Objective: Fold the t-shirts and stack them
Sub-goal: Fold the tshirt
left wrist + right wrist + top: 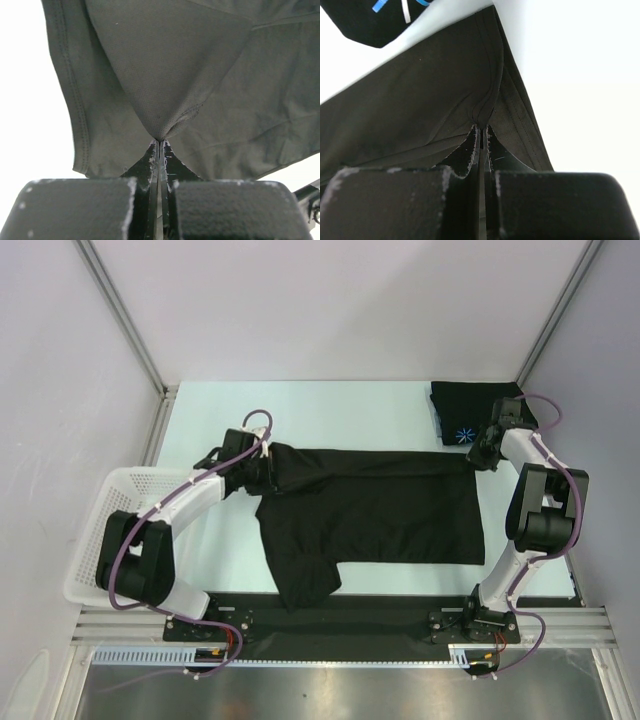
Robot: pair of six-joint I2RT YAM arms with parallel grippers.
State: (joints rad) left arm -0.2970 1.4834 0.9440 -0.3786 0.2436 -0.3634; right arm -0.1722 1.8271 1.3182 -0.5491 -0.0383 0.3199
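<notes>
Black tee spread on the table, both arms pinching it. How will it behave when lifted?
Likely very floppy: the black t-shirt drapes into folds from the pinch at the left fingers. Probably light, since thin fabric tents from a small fingertip grip at the right fingers. It will likely sag between the two pinches; the loose sleeve may trail.
</notes>
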